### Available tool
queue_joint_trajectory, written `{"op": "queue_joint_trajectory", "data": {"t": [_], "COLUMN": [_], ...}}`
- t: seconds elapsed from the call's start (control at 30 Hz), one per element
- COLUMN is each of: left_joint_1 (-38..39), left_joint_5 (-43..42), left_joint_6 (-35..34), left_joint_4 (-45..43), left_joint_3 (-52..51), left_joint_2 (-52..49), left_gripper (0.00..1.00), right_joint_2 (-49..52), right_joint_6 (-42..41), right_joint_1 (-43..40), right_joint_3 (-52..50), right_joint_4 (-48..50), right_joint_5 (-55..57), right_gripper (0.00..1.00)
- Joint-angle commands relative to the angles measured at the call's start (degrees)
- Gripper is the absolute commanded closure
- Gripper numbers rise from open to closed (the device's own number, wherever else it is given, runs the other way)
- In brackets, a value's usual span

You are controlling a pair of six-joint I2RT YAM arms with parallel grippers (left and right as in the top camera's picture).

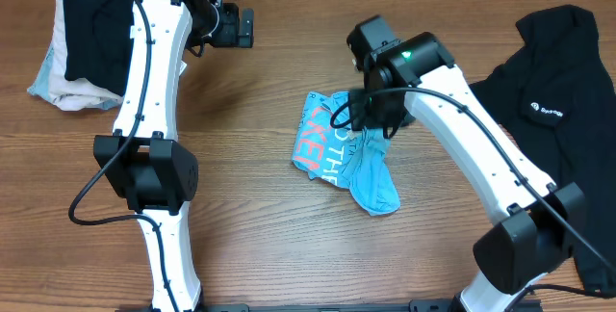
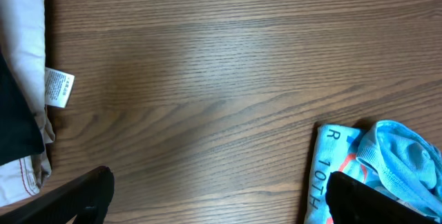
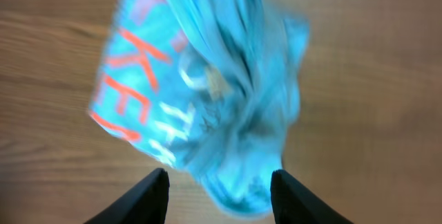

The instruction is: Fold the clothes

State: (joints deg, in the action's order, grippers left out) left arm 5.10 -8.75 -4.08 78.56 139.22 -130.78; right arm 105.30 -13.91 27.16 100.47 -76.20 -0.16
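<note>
The light blue T-shirt (image 1: 346,158) with white lettering and red-pink print lies crumpled in a small bundle at the table's middle. It also shows in the left wrist view (image 2: 376,162) and, blurred, in the right wrist view (image 3: 207,86). My right gripper (image 1: 371,112) hovers over the bundle's top edge, open and empty (image 3: 217,196). My left gripper (image 1: 241,28) is at the far back left, open and empty over bare wood (image 2: 221,200). A black garment with a small white logo (image 1: 558,81) lies spread at the right edge.
A pile of black and white clothes (image 1: 77,47) sits at the back left corner; its white cloth with a label shows in the left wrist view (image 2: 27,72). Bare wooden table (image 1: 250,235) surrounds the blue bundle.
</note>
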Motion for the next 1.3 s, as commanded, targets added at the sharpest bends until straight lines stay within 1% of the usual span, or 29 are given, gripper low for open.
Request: {"op": "queue_joint_trajectory", "data": {"t": [0.0, 0.1, 0.17, 0.27, 0.47, 0.67, 0.73, 0.87, 0.97, 1.0, 1.13, 1.2, 1.27], "left_joint_1": [-0.3, -0.3, -0.3, -0.3, -0.3, -0.3, -0.3, -0.3, -0.3, -0.3, -0.3, -0.3, -0.3], "left_joint_5": [0.4, 0.3, 0.3, 0.4, 0.4, 0.4, 0.4, 0.4, 0.4, 0.4, 0.4, 0.4, 0.4], "left_joint_6": [1.1, 1.1, 1.1, 1.1, 1.1, 1.1, 1.1, 1.1, 1.2, 1.2, 1.2, 1.2, 1.3], "left_joint_4": [-0.5, -1.0, -1.1, -1.1, -1.1, -1.1, -1.0, -1.0, -1.0, -1.0, -1.0, -1.0, -1.0], "left_joint_3": [-0.2, -0.2, -0.2, -0.2, -0.2, -0.2, -0.2, -0.2, -0.2, -0.2, -0.2, -0.2, -0.2], "left_joint_2": [-0.1, -0.1, -0.1, -0.1, -0.1, -0.1, -0.1, -0.1, -0.1, -0.1, -0.1, -0.1, -0.1], "left_gripper": [0.00, 0.00, 0.00, 0.00, 0.00, 0.00, 0.00, 0.00, 0.00, 0.00, 0.00, 0.00, 0.00], "right_joint_2": [0.9, 3.2, 5.2, 8.6, 13.8, 17.0, 17.6, 18.2, 18.3, 18.3, 18.3, 18.3, 18.3], "right_joint_6": [11.1, 15.3, 17.2, 20.0, 23.2, 22.7, 22.7, 22.7, 22.7, 22.7, 21.2, 21.2, 21.2], "right_joint_1": [0.5, 1.6, 2.3, 2.8, 3.8, 3.7, 3.3, 2.5, 2.1, 1.9, 0.6, -0.3, -0.9], "right_joint_3": [0.4, -0.1, -0.1, -0.1, -0.1, -0.1, -0.1, -0.1, -0.4, -0.4, -0.4, -0.4, -0.4], "right_joint_4": [3.1, 5.7, 7.1, 8.8, 9.6, 12.5, 13.4, 13.8, 14.0, 14.1, 15.3, 15.7, 15.8], "right_joint_5": [-1.0, -1.2, -0.5, -0.3, -0.2, 8.4, 9.1, 9.1, 9.2, 9.2, 9.6, 9.6, 9.5], "right_gripper": [0.49, 0.48, 0.45, 0.42, 0.39, 0.30, 0.28, 0.27, 0.30, 0.33, 0.52, 0.58, 0.61]}}
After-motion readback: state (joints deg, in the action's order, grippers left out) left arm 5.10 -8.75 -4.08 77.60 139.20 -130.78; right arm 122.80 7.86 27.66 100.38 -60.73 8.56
